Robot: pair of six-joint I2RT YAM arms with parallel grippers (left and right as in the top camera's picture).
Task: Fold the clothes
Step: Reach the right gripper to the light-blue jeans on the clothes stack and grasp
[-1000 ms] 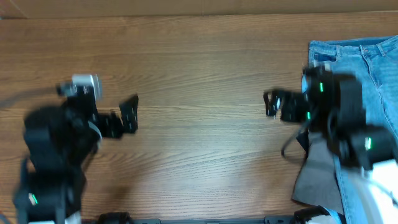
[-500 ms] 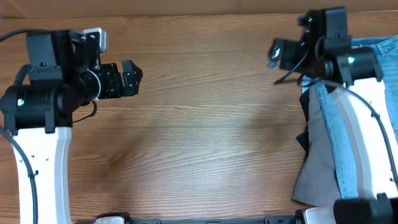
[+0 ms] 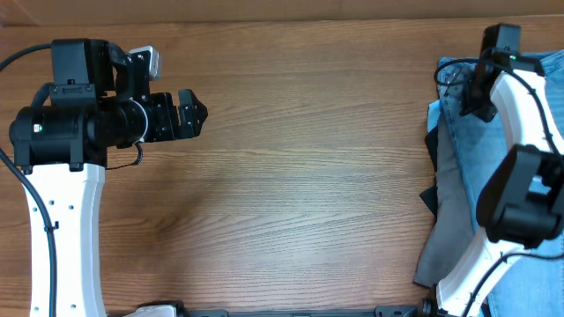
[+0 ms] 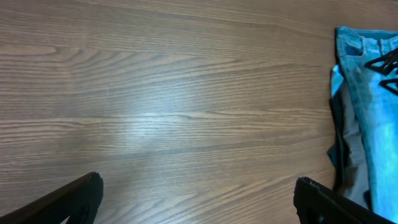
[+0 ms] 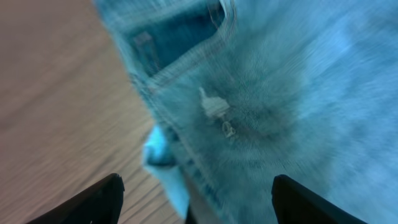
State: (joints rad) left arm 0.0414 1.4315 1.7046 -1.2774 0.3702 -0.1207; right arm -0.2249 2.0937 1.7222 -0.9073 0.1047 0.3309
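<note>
The clothes lie in a pile at the table's right edge. Light-blue denim jeans [image 3: 458, 145] are on top, over grey trousers [image 3: 445, 255] and a dark piece [image 3: 430, 195]. My right gripper [image 3: 474, 95] hovers open over the jeans' waistband end. In the right wrist view, its fingers [image 5: 199, 202] straddle the jeans [image 5: 280, 93] and a pale-blue piece [image 5: 163, 160]; the view is blurred. My left gripper [image 3: 190, 113] is open and empty at the far left, well away from the pile. Its wrist view shows its fingers [image 4: 199, 205] over bare wood, with the jeans [image 4: 373, 118] at the right.
The wooden table [image 3: 300, 176] stretches between the two arms. The pile runs off the right edge of the overhead view. A pale strip runs along the table's back edge [image 3: 264, 9].
My right arm has swung from mid-table back and right, ending over the jeans' waistband. My left arm shifted toward the rear, then barely moved in the last half second.
</note>
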